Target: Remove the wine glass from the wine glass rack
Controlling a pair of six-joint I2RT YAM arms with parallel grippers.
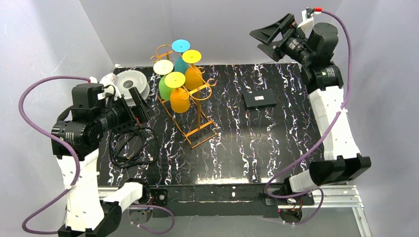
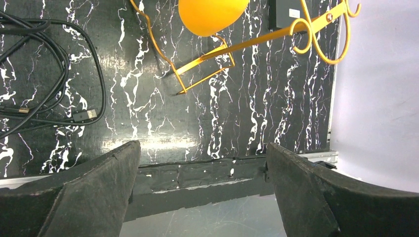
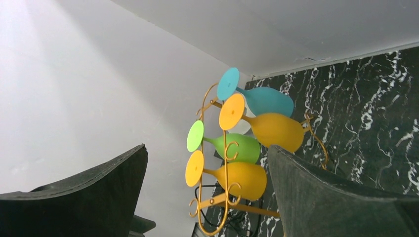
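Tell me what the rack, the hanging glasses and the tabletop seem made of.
Wine glass rack: thin bent metal wire, glossy orange-gold coat. Glasses: probably plastic, opaque matte solid colours. Tabletop: black marble-patterned, glossy, reflecting light; possibly film or laminate.

In the top view I see the wine glass rack standing on the desk, toward 11 o'clock from its centre, with wine glasses hanging on it foot-up. A spool lies at the rack's 10 o'clock, a cable coil at its 8 o'clock and a flat box at its 3 o'clock.
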